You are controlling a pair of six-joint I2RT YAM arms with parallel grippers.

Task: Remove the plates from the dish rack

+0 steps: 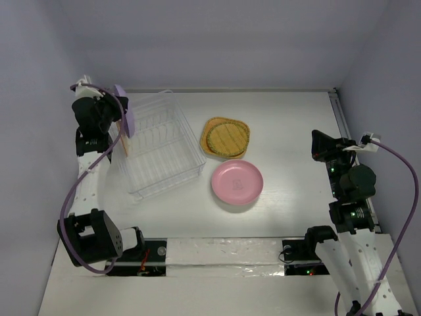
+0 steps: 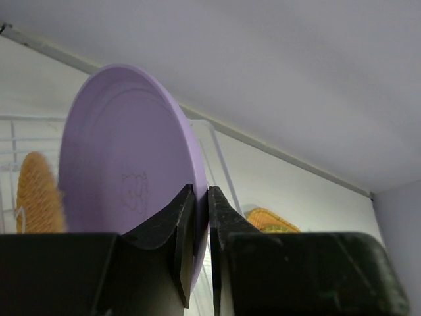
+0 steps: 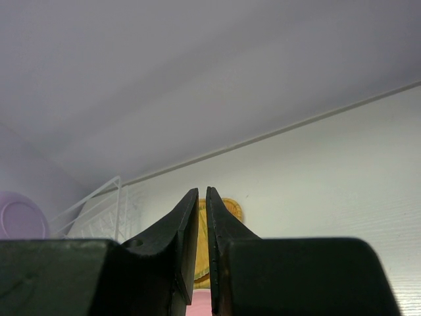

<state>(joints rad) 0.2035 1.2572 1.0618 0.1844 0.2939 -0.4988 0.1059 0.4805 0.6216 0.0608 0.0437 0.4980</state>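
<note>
My left gripper [image 1: 120, 113] [image 2: 200, 192] is shut on the rim of a round purple plate [image 1: 125, 112] [image 2: 125, 164], which it holds upright above the left end of the clear dish rack [image 1: 158, 141] [image 2: 220, 164]. An orange plate [image 1: 123, 143] [image 2: 36, 194] stands on edge in the rack below it. On the table to the right of the rack, a mustard-yellow round plate sits on the orange rounded-square plate [image 1: 225, 137] [image 2: 270, 220] [image 3: 233, 209]. A pink plate [image 1: 237, 181] [image 3: 197, 309] lies nearer. My right gripper [image 1: 320, 145] [image 3: 202, 189] hovers at the right, its jaws almost together and holding nothing.
The white table is enclosed by pale walls at the back and on both sides. A metal rail [image 1: 339, 115] runs along the right edge. Both arm bases and taped mounts [image 1: 223, 253] line the near edge. The left arm's purple cable [image 1: 79, 184] loops beside the rack.
</note>
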